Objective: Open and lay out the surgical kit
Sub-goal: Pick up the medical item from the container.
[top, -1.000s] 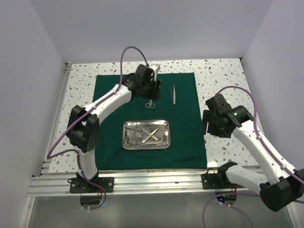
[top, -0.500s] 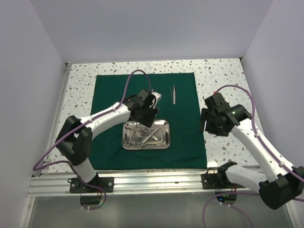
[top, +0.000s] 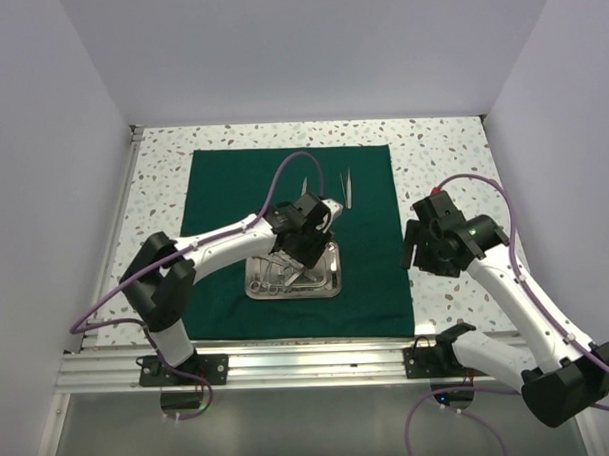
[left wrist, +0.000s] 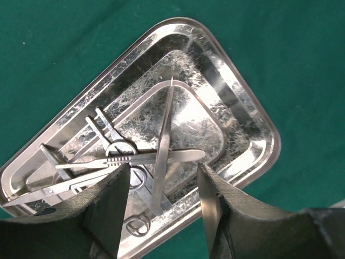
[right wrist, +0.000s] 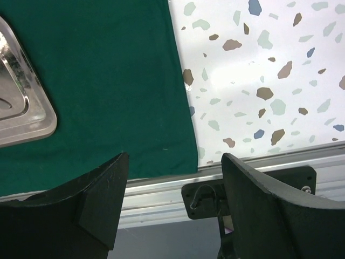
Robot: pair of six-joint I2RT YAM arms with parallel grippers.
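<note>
Two spread fingers (left wrist: 110,210) of the left end effector (left wrist: 161,181) are framing the tweezers (left wrist: 163,143), lying lengthwise between them in the tray (left wrist: 253,127).

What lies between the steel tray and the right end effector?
Only bare green cloth lies between the steel tray and the right end effector; the right wrist view shows it.

Plain dark green across the flat square cloth wrap (top: 223,191). Mirror silver, scuffed with fine swirling scratches, on the shiny rectangular steel tray (left wrist: 245,102); same bright silver on the slim metal instruments (left wrist: 164,145). White stone-look tabletop (right wrist: 259,65) flecked with brown, grey-green and blue chips. Matte charcoal on left pincer (left wrist: 161,175) and right pincer (right wrist: 173,157).
</note>
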